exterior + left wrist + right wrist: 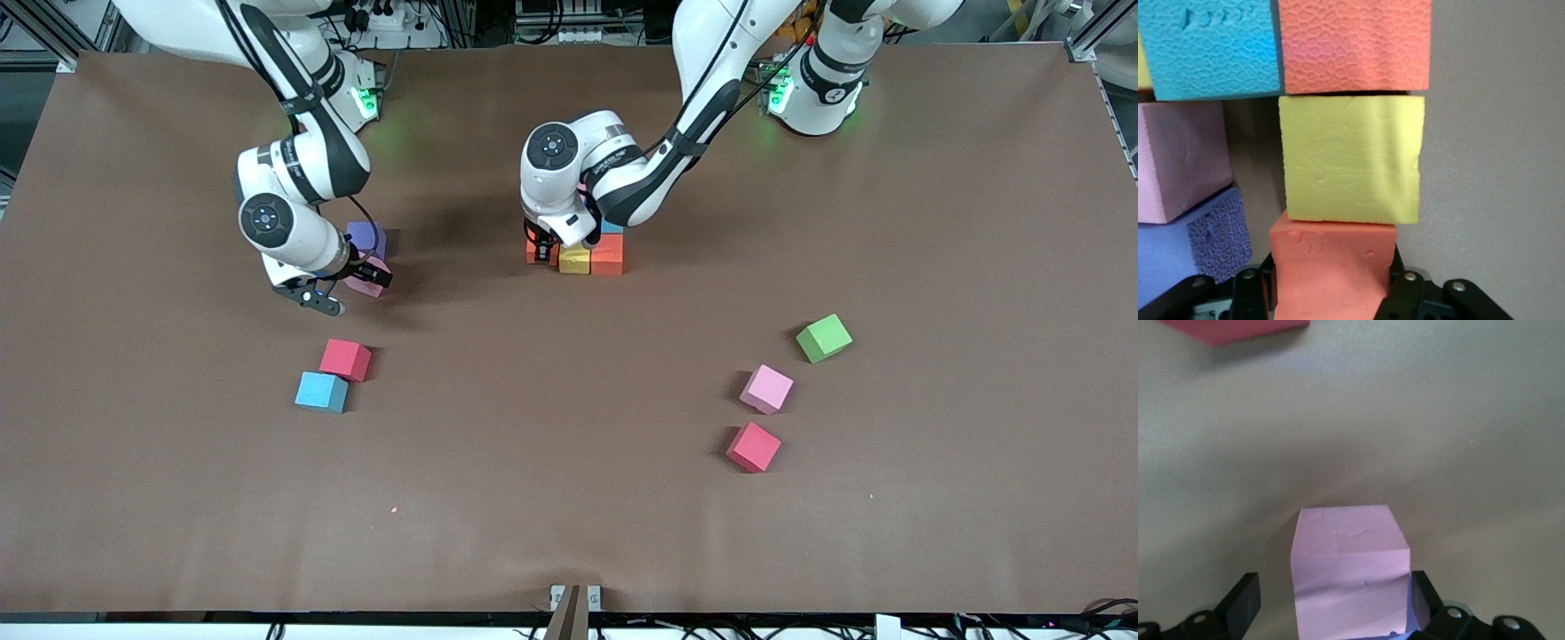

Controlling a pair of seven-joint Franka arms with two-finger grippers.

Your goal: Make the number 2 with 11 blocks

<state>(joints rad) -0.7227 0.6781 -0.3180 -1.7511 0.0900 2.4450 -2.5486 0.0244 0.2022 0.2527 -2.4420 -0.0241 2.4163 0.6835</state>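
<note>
Left gripper [1331, 283] clamps orange block [1331, 270]; right gripper [1331, 603] straddles pink block [1348, 570]

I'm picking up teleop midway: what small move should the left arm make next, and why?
Probably open the left gripper and lift clear: its fingers are shut on the orange cube, which already sits on the table against the yellow cube in the row. The right gripper is open around a pink cube.

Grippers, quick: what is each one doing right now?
Left gripper: shut on the orange block, at the block cluster.
Right gripper: open, fingers either side of the pink block.
</note>
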